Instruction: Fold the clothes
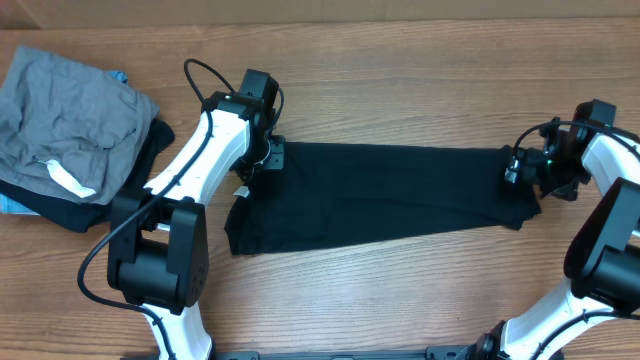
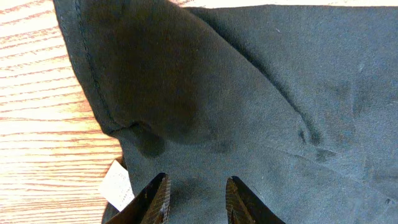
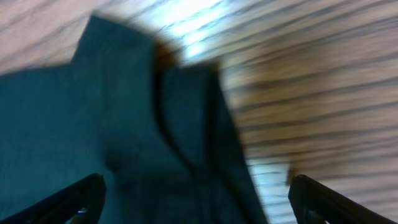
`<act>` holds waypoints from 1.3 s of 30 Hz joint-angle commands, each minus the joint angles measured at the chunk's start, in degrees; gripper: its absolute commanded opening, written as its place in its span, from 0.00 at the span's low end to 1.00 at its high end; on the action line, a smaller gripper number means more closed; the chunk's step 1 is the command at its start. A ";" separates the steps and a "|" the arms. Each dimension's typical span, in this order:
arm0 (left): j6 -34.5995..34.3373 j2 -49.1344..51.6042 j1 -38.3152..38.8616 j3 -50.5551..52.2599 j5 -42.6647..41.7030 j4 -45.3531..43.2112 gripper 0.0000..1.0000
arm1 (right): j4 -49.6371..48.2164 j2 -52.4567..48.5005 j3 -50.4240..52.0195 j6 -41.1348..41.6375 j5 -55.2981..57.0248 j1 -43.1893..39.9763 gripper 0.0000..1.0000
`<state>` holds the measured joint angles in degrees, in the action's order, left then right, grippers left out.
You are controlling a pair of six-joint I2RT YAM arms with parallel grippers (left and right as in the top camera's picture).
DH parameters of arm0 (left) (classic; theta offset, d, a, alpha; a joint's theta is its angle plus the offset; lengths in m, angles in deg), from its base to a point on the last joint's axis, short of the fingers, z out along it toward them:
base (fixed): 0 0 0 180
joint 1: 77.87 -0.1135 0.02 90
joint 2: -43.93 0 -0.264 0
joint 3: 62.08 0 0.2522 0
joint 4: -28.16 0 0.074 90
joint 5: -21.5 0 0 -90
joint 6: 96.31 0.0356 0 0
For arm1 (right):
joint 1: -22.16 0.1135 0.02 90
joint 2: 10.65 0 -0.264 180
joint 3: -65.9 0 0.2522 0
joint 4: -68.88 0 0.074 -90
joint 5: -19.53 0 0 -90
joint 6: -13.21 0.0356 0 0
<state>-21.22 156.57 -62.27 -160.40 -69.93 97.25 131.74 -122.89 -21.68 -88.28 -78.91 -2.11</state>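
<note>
So, T-shirt [image 1: 380,195] lies folded lengthwise into long band on surface [image 1: 400,60]; your left claw [image 2: 197,184] narrowly parted, right claw [image 3: 196,186] wide, seemingly empty though blurred; cross-folds left to do

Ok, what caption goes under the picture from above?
Left white arm and right white arm at opposite ends of a black soft-fabric T-shirt on the wooden table.

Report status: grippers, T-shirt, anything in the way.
Left gripper open beside neck tag. Right gripper wide open, opposite end. Black T-shirt flat, a long band. Grey garment apart.
</note>
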 commanded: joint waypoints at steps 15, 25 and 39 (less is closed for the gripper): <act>-0.28 0.50 -0.24 0.46 -0.07 -0.59 0.36 | -1.75 -0.02 5.62 -5.27 -8.46 0.20 0.30; 4.63 0.46 -0.24 -1.29 -0.15 -1.46 0.34 | -0.74 0.00 0.72 -5.29 -9.86 0.20 0.04; 2.25 0.15 -2.23 -28.17 -0.11 15.02 0.36 | -0.61 0.00 -9.94 -8.09 -1.84 -3.13 0.04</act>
<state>-17.90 156.86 -62.55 -182.87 -69.95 109.36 131.28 -122.70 -27.83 -95.12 -82.28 -2.61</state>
